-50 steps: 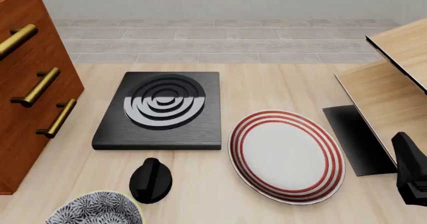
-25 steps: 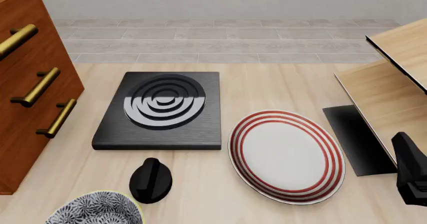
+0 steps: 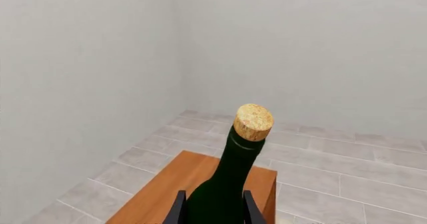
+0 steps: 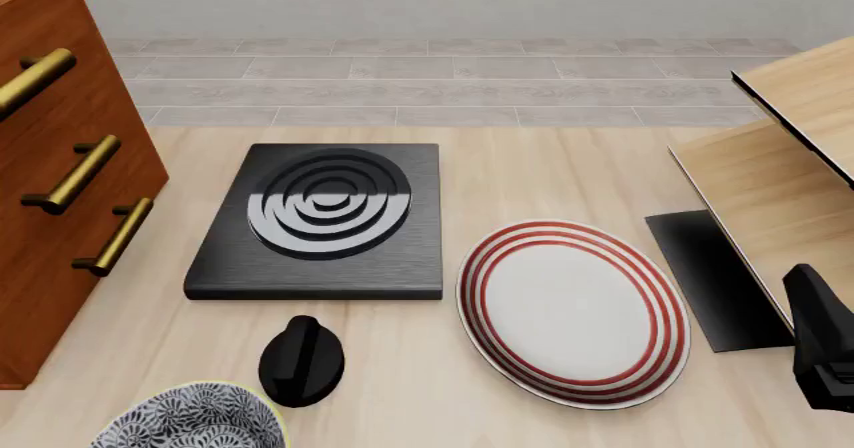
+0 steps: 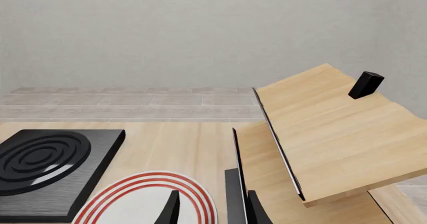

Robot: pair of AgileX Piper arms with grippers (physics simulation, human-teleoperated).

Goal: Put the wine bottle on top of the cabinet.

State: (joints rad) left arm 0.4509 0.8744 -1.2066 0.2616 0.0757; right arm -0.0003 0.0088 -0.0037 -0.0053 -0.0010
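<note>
1. Wine bottle [image 3: 230, 184] sits between my left pincer [image 3: 213, 209] fingers, clenched on its lower body; cork up, neck leaning slightly in the left wrist view. Held in the air above the cabinet [image 3: 193, 184] top, not on it yet.
2. Bottle and left arm are out of frame in the front view, so I can't tell how high the base is above the wood.
3. Risk: letting go too high. Tall, narrow bottle, likely tips on landing.
4. Risk: the lean. If the base lands on one edge, it can rock and roll off.
5. Risk: cabinet top looks narrow from the wrist view, floor tiles on both sides and beyond the far edge. Off-centre placing means a fall to the floor.
6. Room: nothing visible on the cabinet top, open air around the neck, walls well apart.
7. Right pincer [image 5: 212, 209] hangs low by the striped plate [image 4: 574, 313] and pale shelf unit [image 4: 787, 168], fingers apart, holding nothing, well clear of the cabinet.
8. Black hob [image 4: 320, 218] and knob [image 4: 300, 361] on the table are not in my way.
</note>
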